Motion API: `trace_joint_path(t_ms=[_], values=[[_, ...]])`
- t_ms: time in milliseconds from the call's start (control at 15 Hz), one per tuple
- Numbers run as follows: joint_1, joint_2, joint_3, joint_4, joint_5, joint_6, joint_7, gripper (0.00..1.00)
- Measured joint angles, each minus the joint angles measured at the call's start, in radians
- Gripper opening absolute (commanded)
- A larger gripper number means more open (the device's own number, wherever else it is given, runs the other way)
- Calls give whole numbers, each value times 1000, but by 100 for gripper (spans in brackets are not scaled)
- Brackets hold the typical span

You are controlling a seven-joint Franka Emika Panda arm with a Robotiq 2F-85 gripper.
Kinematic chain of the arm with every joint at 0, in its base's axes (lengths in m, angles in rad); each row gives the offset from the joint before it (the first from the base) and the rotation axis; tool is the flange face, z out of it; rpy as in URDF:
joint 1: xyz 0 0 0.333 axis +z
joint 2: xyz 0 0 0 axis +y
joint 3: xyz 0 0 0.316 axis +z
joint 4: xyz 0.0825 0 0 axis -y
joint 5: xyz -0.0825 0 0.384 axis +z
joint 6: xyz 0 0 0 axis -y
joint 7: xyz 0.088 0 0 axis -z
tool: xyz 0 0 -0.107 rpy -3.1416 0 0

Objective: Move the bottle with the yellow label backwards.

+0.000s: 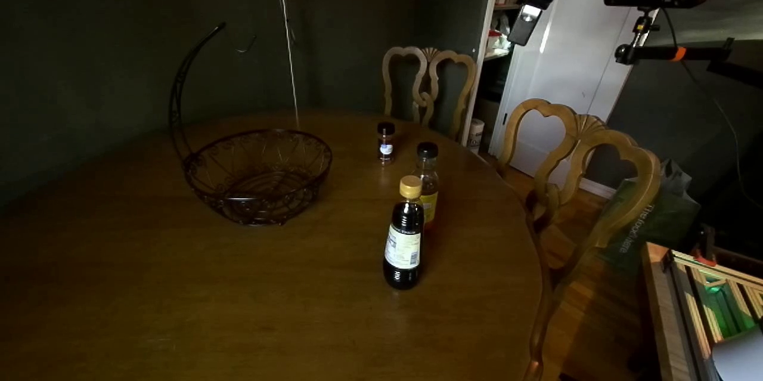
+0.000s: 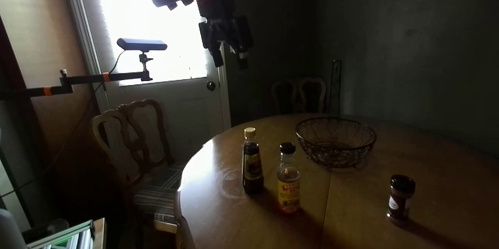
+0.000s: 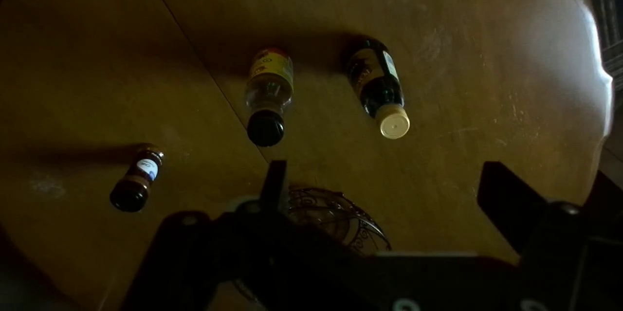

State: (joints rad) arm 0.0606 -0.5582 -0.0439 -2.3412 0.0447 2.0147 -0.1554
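Observation:
The bottle with the yellow label (image 2: 289,194) stands upright on the wooden table, with clear brownish glass and a black cap. In an exterior view the bottle with the yellow label (image 1: 429,205) is partly hidden behind the larger dark bottle. In the wrist view the bottle with the yellow label (image 3: 270,77) is above the left fingertip, its cap toward the gripper. My gripper (image 2: 230,59) hangs high above the table, well apart from the bottles. In the wrist view the gripper (image 3: 384,165) has its fingers wide apart with nothing between them.
A larger dark bottle with a gold cap (image 1: 404,247) stands close beside the yellow-labelled one. A small dark bottle with a pale label (image 2: 399,198) stands farther off. A wire basket (image 1: 238,198) with a tall curved handle is on the table (image 1: 238,303). Chairs (image 1: 587,130) surround the table.

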Motion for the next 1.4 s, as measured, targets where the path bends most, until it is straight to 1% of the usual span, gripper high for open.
trace_joint_path(t_ms=[200, 400, 667, 800, 1067, 1400], values=[[1, 72, 24, -26, 14, 136, 66, 100], [-22, 167, 65, -46, -17, 249, 193, 100], [-88, 269, 123, -46, -171, 260, 415, 100], [-103, 309, 130, -44, -216, 259, 482, 100], [-109, 375, 125, -40, -226, 268, 531, 100], [-109, 451, 103, -32, -219, 342, 566, 99]])
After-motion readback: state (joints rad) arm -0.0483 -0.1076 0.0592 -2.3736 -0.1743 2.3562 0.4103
